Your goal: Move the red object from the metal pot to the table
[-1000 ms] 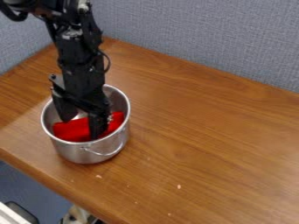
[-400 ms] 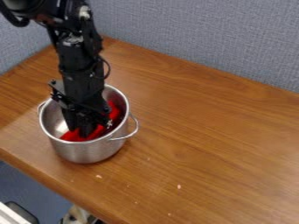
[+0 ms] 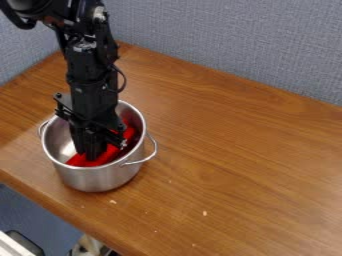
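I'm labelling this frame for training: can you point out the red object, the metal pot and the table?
red object [image 3: 91, 157]: camera view, exposed part left of the jaws.
metal pot [image 3: 100, 178]: camera view, front outer wall.
table [image 3: 241, 150]: camera view, bare wood right of the pot.

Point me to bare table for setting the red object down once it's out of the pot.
Free: the table right of the metal pot, toward the far edge by the grey wall. Also the front strip below the pot. Crowded: inside the pot, where the gripper sits on the red object.
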Robot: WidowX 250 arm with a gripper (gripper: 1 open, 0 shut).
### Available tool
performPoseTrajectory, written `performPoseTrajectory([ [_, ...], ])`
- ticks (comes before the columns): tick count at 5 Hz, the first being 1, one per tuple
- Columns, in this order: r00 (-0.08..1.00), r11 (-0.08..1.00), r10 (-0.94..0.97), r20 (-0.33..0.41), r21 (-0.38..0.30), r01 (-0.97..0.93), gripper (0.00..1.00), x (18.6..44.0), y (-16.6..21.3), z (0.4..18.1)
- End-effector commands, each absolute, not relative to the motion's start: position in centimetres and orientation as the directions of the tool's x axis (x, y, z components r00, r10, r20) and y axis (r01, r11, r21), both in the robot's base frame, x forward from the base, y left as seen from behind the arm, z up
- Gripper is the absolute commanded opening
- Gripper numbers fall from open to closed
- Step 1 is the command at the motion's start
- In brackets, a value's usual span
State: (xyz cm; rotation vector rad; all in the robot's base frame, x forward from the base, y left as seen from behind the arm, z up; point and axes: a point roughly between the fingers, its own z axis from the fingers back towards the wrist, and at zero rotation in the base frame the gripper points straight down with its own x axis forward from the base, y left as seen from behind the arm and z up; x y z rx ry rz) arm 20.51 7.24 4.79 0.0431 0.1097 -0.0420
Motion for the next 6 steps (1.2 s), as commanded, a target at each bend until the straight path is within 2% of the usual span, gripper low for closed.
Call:
performPoseTrajectory([
  [1, 0.996, 0.996, -0.047, -0.073, 0.072, 0.052, 0.00, 21.2, 7.4, 6.2],
  [4, 0.998, 0.998, -0.009, -0.068, 0.068, 0.014, 0.00, 21.2, 7.0, 7.6],
  [5, 0.998, 0.998, -0.008, -0.057, 0.060, 0.012, 0.00, 21.5, 6.9, 8.5],
  [6, 1.000, 0.999, 0.003, -0.027, 0.035, -0.002, 0.00, 22.2, 6.4, 10.5],
])
